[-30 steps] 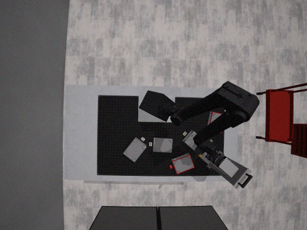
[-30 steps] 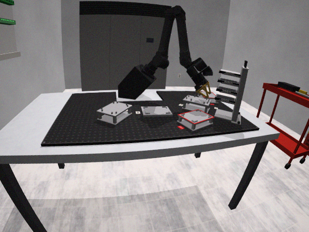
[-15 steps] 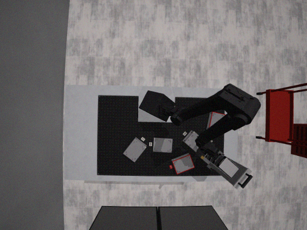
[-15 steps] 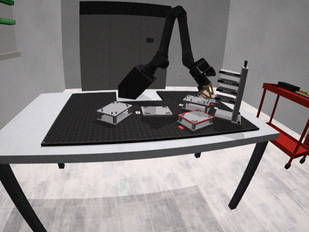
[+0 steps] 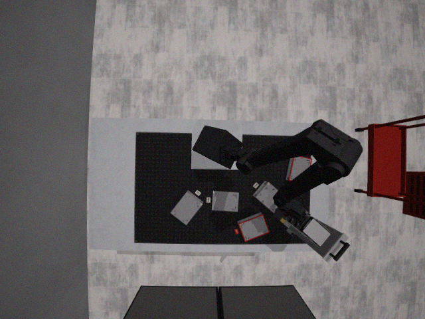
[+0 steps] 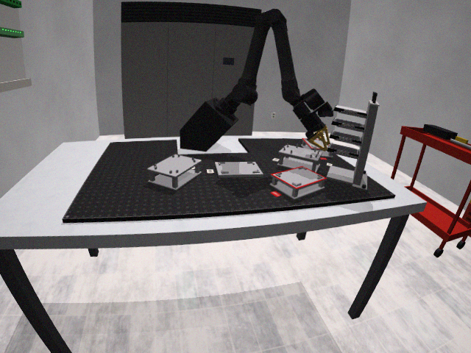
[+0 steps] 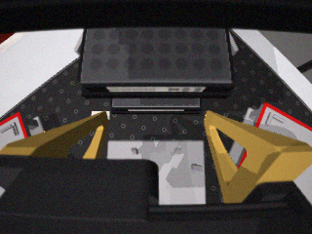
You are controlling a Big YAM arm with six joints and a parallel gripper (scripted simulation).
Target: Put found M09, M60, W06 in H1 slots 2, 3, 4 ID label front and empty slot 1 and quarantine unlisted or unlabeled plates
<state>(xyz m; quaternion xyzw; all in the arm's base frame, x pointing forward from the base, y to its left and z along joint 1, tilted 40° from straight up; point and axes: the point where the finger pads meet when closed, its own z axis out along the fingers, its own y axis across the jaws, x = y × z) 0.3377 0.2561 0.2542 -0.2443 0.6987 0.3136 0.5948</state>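
Note:
The plate hotel H1 (image 6: 352, 142) stands at the right end of the black deck, with dark plates on its shelves; it also shows in the top view (image 5: 317, 233). My gripper (image 6: 319, 139) is open and empty, right in front of the hotel's lower slots and above the landing nest (image 6: 299, 154). In the wrist view the yellow fingers point at a dark well plate (image 7: 156, 56) whose front end carries a light label strip (image 7: 156, 89), too blurred to read. A lower shelf edge (image 7: 156, 102) shows under it. The landing nest lies below the fingers with no plate on it.
Two red-framed quarantine nests flank the landing nest, one near the deck's front (image 6: 298, 180) and one behind (image 5: 299, 167); neither holds a plate. Two more grey nests (image 6: 174, 170) (image 6: 238, 168) sit mid-deck. A red cart (image 6: 437, 170) stands right of the table.

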